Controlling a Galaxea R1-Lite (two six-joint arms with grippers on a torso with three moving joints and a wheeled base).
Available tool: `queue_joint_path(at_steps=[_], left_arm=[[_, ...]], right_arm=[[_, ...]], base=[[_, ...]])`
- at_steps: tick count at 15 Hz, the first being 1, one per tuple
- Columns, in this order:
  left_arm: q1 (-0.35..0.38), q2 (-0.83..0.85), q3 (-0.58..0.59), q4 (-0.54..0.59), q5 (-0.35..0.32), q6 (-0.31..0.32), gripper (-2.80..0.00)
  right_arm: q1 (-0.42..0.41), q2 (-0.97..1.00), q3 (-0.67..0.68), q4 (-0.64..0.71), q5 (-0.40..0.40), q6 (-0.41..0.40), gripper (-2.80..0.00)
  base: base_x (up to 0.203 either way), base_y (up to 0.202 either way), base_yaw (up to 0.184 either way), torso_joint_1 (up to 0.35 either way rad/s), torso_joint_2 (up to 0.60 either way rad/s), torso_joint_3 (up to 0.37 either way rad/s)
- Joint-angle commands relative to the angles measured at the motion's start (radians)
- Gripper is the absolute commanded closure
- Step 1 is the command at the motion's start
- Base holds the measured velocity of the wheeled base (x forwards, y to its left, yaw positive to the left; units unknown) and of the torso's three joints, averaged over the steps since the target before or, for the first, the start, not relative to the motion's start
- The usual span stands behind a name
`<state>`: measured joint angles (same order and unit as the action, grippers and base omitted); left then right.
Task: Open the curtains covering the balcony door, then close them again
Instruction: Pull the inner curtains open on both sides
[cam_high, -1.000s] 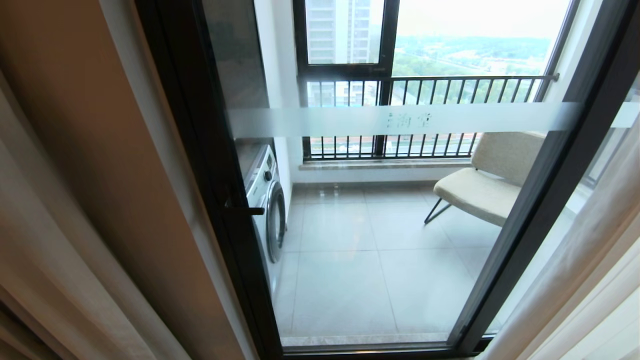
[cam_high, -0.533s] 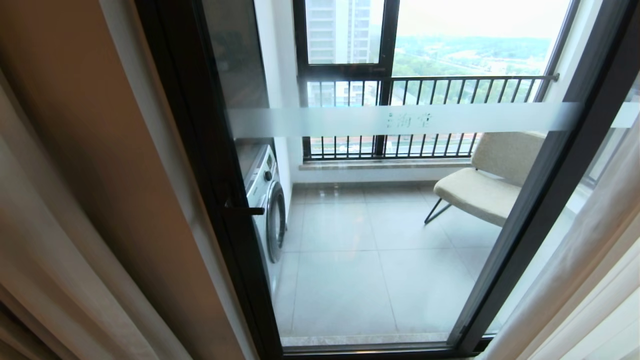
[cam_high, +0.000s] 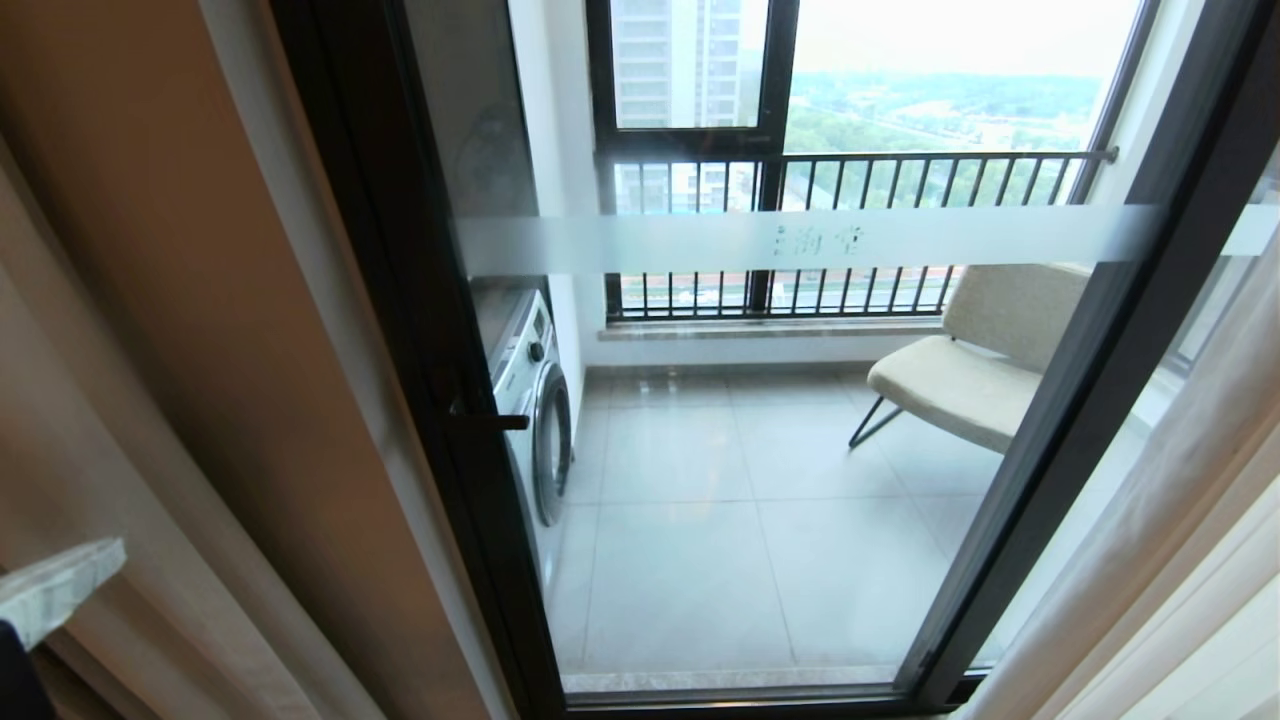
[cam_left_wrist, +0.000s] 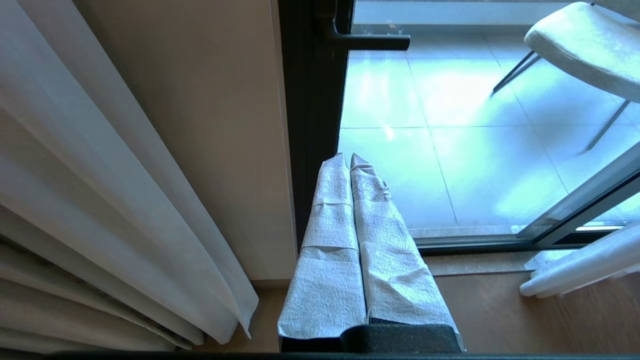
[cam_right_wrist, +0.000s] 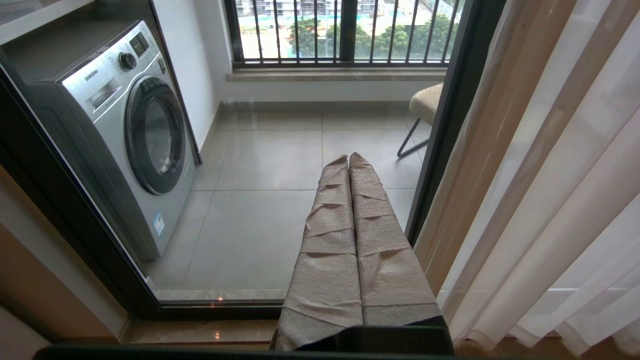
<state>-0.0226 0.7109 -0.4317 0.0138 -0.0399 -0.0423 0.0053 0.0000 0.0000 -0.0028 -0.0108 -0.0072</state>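
The curtains hang drawn apart: beige and white folds on the left (cam_high: 120, 400) and sheer panels on the right (cam_high: 1180, 540). Between them the balcony door (cam_high: 400, 300) shows its black frame, clear glass, a frosted band (cam_high: 800, 240) and a small black handle (cam_high: 490, 418). My left gripper (cam_high: 100, 560) pokes in at the lower left, in front of the left curtain. Its tape-wrapped fingers (cam_left_wrist: 332, 200) are pressed together with nothing held, pointing at the door frame (cam_left_wrist: 312, 125) below the handle (cam_left_wrist: 370, 41). My right gripper (cam_right_wrist: 348, 157) is shut and empty beside the right sheer curtain (cam_right_wrist: 550, 175).
Behind the glass stand a silver washing machine (cam_right_wrist: 130, 130) on the left and a beige chair (cam_high: 960, 380) on the right, with a barred railing (cam_high: 850, 160) beyond. Wooden floor (cam_left_wrist: 525, 310) runs along the door sill.
My left gripper has come into the head view at the lower left corner, where only curtain showed before. The door, the curtains and the right arm look unchanged.
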Motion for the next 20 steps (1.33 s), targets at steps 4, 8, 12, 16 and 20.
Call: queue_joint_path(at_steps=[4, 8, 12, 16, 20], left_arm=[[-0.018, -0.427, 0.287, 0.004, 0.010, 0.004, 0.00], [0.012, -0.597, 0.409, 0.002, 0.032, 0.003, 0.00], [0.016, -0.711, 0.423, 0.001, 0.050, -0.002, 0.00], [0.016, -0.711, 0.424, 0.000, 0.051, -0.002, 0.00], [0.016, -0.711, 0.424, 0.000, 0.049, -0.002, 0.00]], right_arm=[[0.001, 0.002, 0.000, 0.000, 0.000, 0.000, 0.00], [0.001, 0.002, 0.000, 0.000, 0.000, 0.000, 0.00], [0.001, 0.002, 0.000, 0.000, 0.000, 0.000, 0.00], [0.001, 0.002, 0.000, 0.000, 0.000, 0.000, 0.00], [0.001, 0.002, 0.000, 0.000, 0.000, 0.000, 0.00]], base=[[0.000, 0.000, 0.000, 0.000, 0.00, 0.000], [0.000, 0.000, 0.000, 0.000, 0.00, 0.000], [0.000, 0.000, 0.000, 0.000, 0.00, 0.000], [0.000, 0.000, 0.000, 0.000, 0.00, 0.000], [0.000, 0.000, 0.000, 0.000, 0.00, 0.000]])
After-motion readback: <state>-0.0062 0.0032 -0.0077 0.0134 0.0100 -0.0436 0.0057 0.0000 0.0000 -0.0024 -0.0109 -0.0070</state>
